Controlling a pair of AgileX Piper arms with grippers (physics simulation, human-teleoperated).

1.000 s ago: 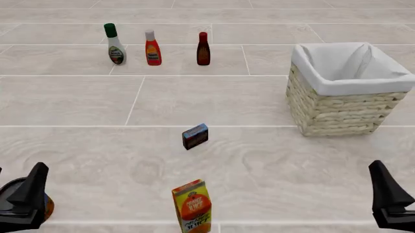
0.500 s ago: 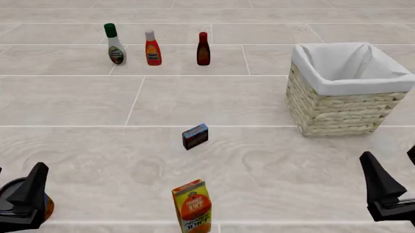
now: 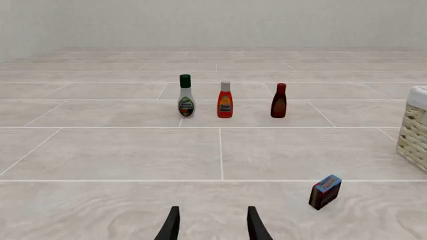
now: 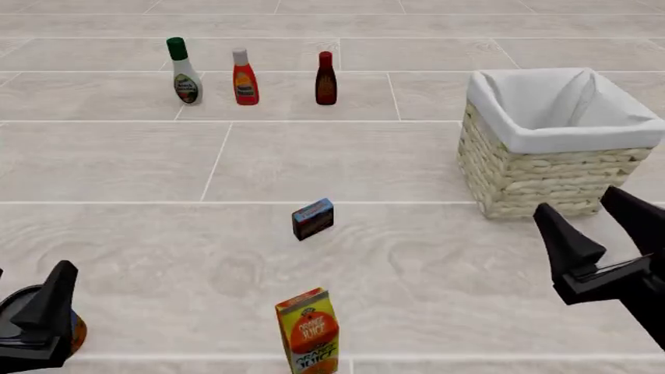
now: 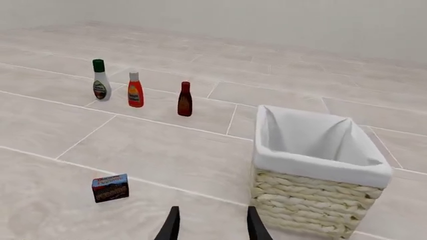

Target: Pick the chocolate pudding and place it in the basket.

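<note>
A pale tiled surface (image 4: 343, 164) with thin white seams runs out to a blank wall, and everything on it is widely spaced. The chocolate pudding (image 4: 313, 218) sits near the middle of the front view, standing on a narrow side with its blue top facing up, well apart from the basket (image 4: 550, 144) at the right and from the orange juice carton (image 4: 307, 332) nearer the arms. At the far side stand 3 bottles in a row: a green-capped one (image 4: 185, 72), a red one (image 4: 244, 77) and a dark brown one (image 4: 326, 79). The right gripper (image 4: 600, 226) hangs in front of the basket with its fingers spread and nothing between them; the left gripper (image 3: 212, 226) waits low at the near-left corner, its fingers likewise parted and empty. The pudding lies free on the tiles, so the reach has yet to happen. The risks appear to lie in the carton itself: being small and upright, it could skid or topple if a fingertip lands on it before the jaws straddle it. A low sweep across from the right could also clip the basket's wicker wall, and a careless approach might knock the juice carton over.
</note>
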